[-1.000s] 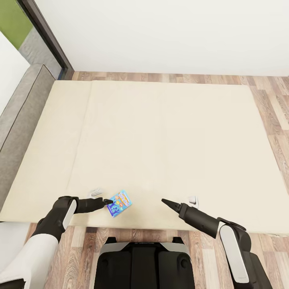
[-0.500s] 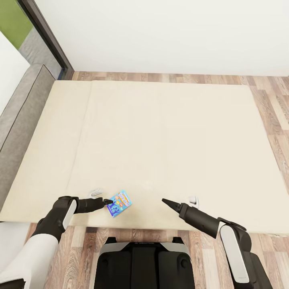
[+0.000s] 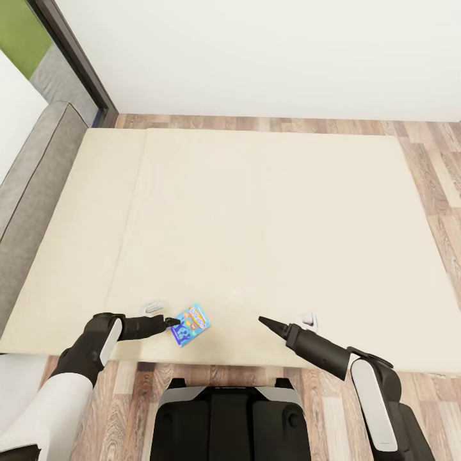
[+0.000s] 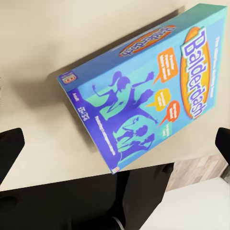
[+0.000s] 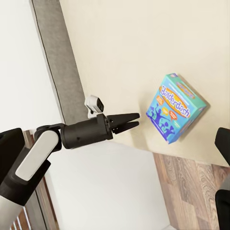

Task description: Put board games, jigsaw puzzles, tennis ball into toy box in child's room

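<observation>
The small blue board game lies flat on the beige mattress of the bed, close to its near edge. My left gripper hovers just left of the box with its tips at the box's edge. It is open, and its fingertips stand wide apart with the box lying ahead between them, not held. The right wrist view has the same box with the left gripper a short way from it. My right gripper hangs open over bare mattress to the right of the game, holding nothing.
The grey headboard runs along the bed's left side, below a dark-framed window. Wood-plank floor shows beyond the bed's far and right edges. My base stands against the bed's near edge.
</observation>
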Robot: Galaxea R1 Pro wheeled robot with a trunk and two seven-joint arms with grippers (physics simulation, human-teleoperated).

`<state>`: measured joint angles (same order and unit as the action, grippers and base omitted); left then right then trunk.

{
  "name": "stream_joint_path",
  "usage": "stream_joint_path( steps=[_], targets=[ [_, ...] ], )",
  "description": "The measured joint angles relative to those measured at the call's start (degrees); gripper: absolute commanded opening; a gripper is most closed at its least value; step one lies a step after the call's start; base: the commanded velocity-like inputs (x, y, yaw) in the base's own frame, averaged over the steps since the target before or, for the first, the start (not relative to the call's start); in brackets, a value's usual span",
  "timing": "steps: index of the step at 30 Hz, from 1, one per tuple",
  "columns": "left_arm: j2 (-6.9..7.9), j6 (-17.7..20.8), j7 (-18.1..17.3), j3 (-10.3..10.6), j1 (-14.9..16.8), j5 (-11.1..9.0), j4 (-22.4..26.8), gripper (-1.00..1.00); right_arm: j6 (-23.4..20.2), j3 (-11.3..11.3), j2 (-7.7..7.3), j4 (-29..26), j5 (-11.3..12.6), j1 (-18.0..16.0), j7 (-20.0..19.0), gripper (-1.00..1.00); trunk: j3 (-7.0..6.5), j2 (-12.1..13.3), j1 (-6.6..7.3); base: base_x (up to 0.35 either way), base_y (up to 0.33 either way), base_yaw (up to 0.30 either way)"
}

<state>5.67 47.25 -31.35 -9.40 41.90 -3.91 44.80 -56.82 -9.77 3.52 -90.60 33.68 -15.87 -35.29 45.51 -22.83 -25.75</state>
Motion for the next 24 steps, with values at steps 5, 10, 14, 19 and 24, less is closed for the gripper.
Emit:
stream_joint_path(
  steps=[5,10,14,19,24],
  targets=[
    [0.03,-0.02,-0.01,0.01,0.01,0.00,-0.02,1.00,-0.01,0.01,0.02,-0.02,-0.01,0.00,0.00,1.00,0.00,0.00,0.00,0.000,-0.144,0.000],
    [0.04,0.00,0.00,0.00,0.00,0.00,0.00,1.00,0.00,0.06,0.02,0.00,0.00,0.00,0.00,1.00,0.00,0.00,0.00,0.000,-0.058,0.000],
    [0.05,0.00,0.00,-0.06,0.00,0.00,0.00,1.00,-0.01,0.07,0.02,0.00,0.00,0.00,0.00,1.00,0.00,0.00,0.00,0.000,-0.010,0.000],
    [0.05,0.00,0.00,-0.08,0.00,0.00,0.00,1.00,-0.03,0.07,0.02,0.00,0.00,0.00,0.00,1.00,0.00,0.00,0.00,0.000,-0.002,0.000],
    [0.05,0.00,0.00,-0.08,0.00,0.00,0.00,1.00,-0.08,0.14,0.02,0.00,0.00,0.00,0.02,1.00,0.00,0.00,0.00,0.000,-0.031,0.000]
  ],
)
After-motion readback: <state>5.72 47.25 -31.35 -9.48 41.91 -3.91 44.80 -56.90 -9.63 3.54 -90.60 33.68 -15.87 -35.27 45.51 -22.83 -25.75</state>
